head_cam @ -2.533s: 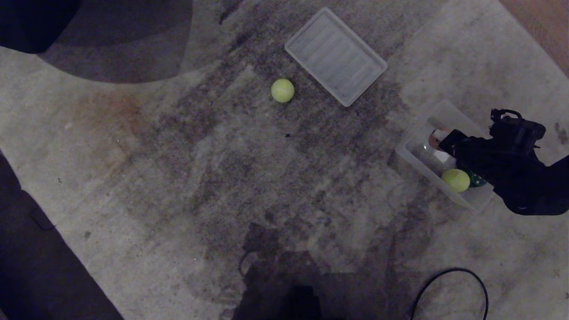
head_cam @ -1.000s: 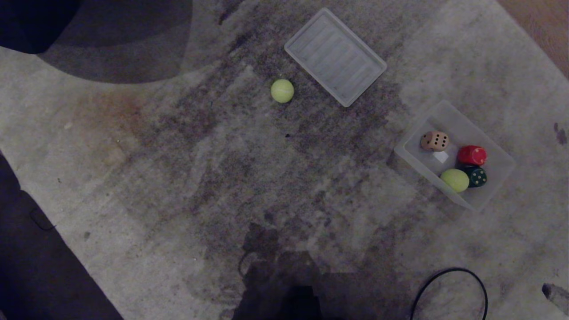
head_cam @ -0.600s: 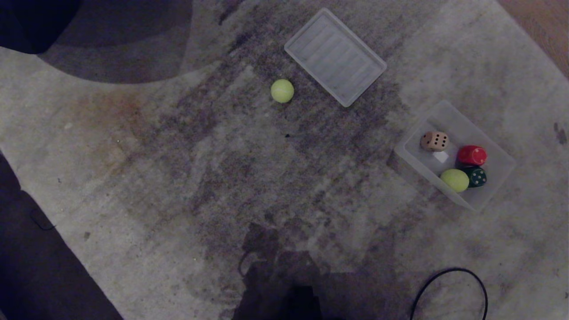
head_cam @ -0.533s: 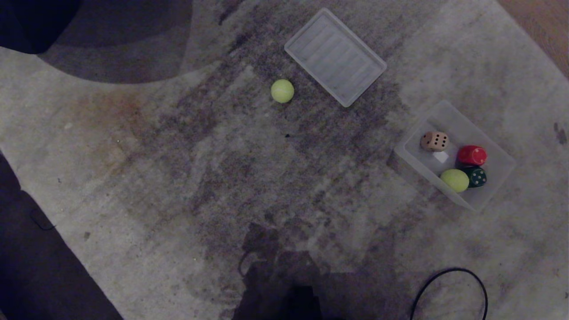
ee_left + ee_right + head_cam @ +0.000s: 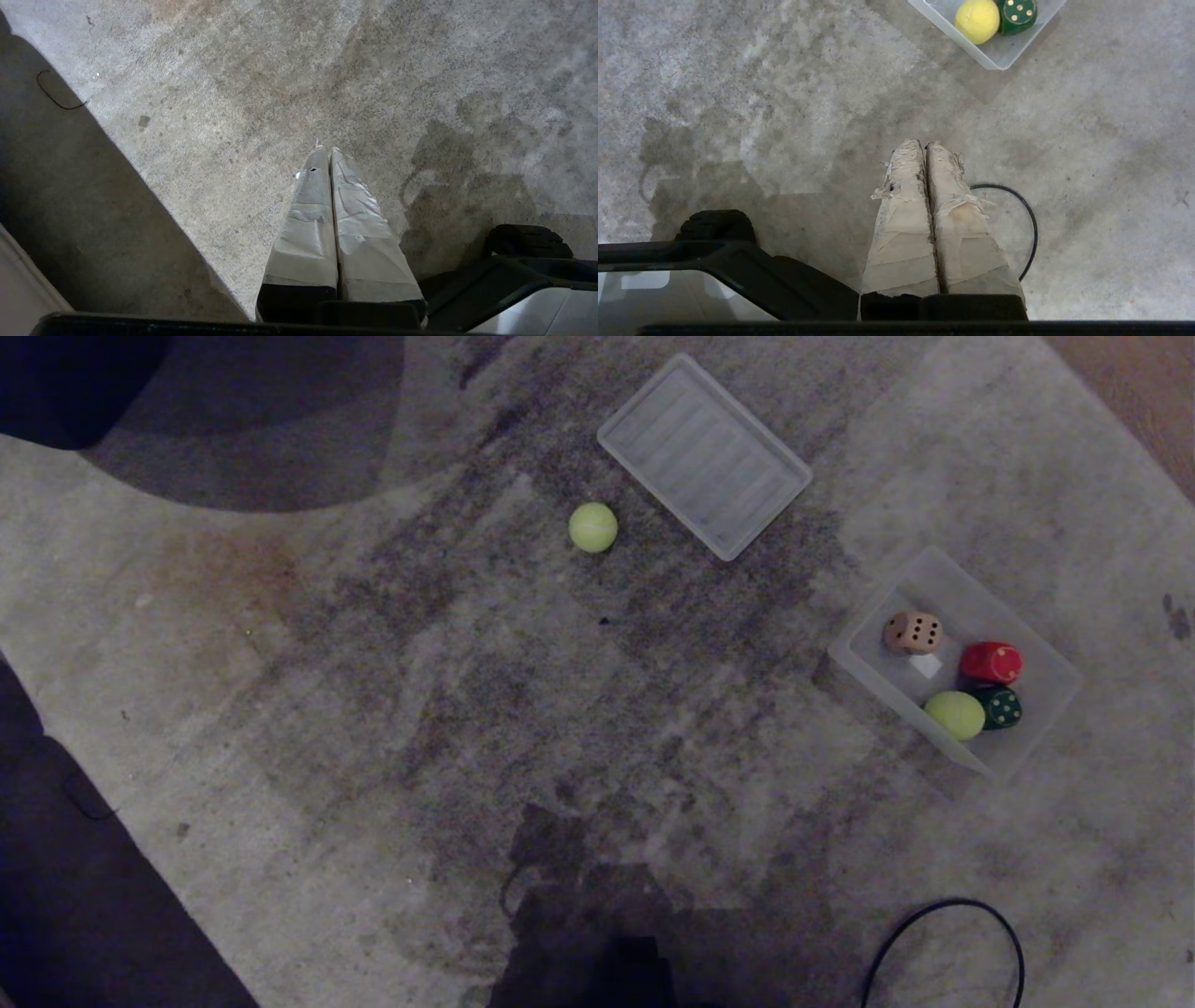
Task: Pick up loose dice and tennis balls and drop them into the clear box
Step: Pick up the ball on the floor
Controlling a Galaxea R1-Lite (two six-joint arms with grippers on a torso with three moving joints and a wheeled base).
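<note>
The clear box [image 5: 1046, 709] sits on the carpet [image 5: 373, 709] with a cream die [image 5: 913, 632], a red die [image 5: 991, 663], a green die [image 5: 1002, 707] and a tennis ball [image 5: 955, 715] inside. Another tennis ball [image 5: 594, 526] lies near the lid [image 5: 705, 455]. The right claw [image 5: 926, 145] is pressed together, holding nothing, well apart from the box. The left claw [image 5: 327, 151] is pressed together too, empty.

neither of my arms shows from my head. from my right wrist the clear box [image 5: 994, 56] is cut by the edge, so only one corner shows, with one tennis ball [image 5: 977, 20] and the dark green die [image 5: 1017, 11], itself clipped. the black cable [image 5: 1029, 219] runs partly behind my right gripper [image 5: 926, 145], and the head view cuts its loop off.
</note>
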